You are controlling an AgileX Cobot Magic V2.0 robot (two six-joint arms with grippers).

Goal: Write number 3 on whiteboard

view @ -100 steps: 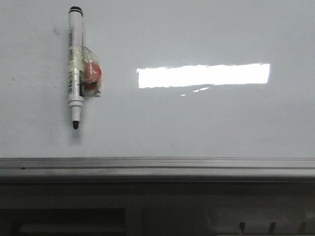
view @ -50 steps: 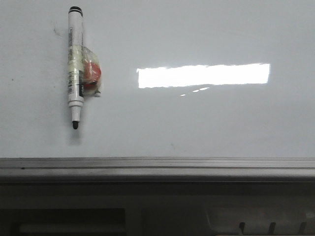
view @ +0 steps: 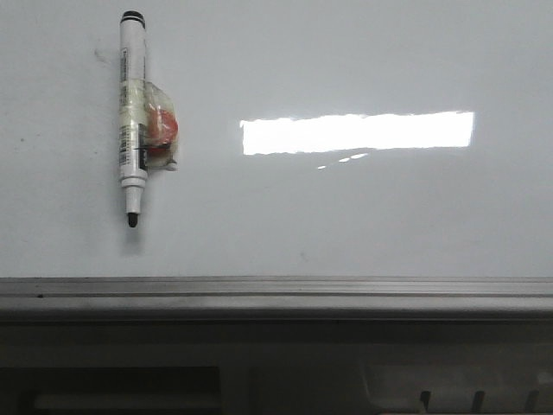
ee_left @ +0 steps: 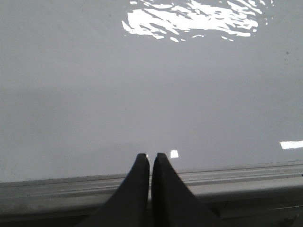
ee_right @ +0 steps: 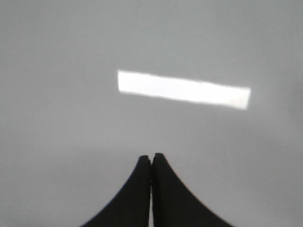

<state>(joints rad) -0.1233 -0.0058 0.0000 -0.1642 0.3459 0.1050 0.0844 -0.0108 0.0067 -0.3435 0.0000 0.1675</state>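
Observation:
The whiteboard is a glossy pale grey-white board with a bright rectangular glare and a grey metal edge rail. A white marker with a black tip lies on it at the left, tip toward the rail, with a taped red-orange lump on its side. No number 3 shows on the board. Neither gripper shows in the front view. My left gripper is shut and empty over the board's edge rail. My right gripper is shut and empty over bare board.
Small dark smudge marks sit near the marker's top end. Below the rail lies a dark band with slots at the lower right.

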